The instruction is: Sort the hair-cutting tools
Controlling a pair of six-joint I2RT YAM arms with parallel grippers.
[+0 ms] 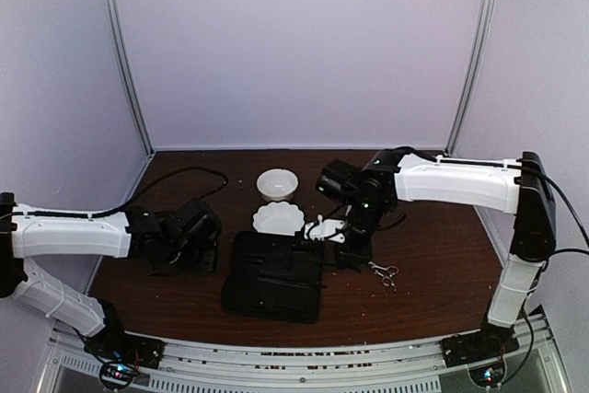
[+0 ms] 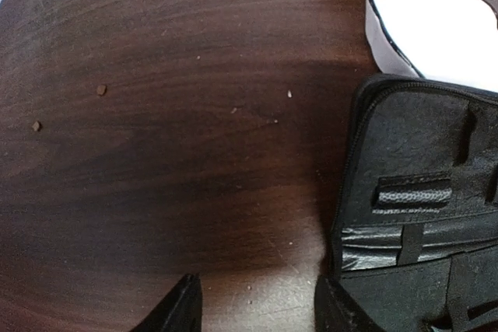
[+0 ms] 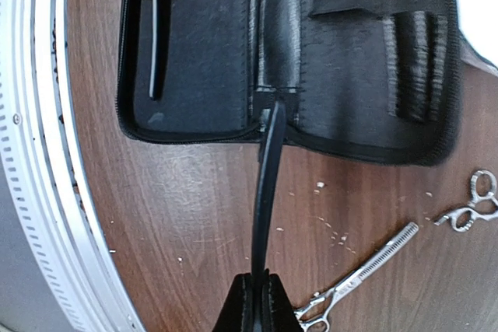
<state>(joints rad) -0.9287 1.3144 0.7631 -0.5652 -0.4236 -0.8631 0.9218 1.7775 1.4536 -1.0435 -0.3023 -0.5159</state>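
Note:
My right gripper is shut on a thin black stick tool, which reaches forward to the near edge of the open black case. In the top view this gripper hovers at the case's right side. Silver thinning scissors lie on the table just right of the fingers, and a second pair of silver scissors lies further right. They also show in the top view as scissors. Another slim tool sits under a strap in the case. My left gripper is open and empty over bare table beside the case's left edge.
A white bowl and a white scalloped plate stand behind the case. The plate also shows at the upper right of the left wrist view. A metal rail runs along the table's near edge. Crumbs dot the wood.

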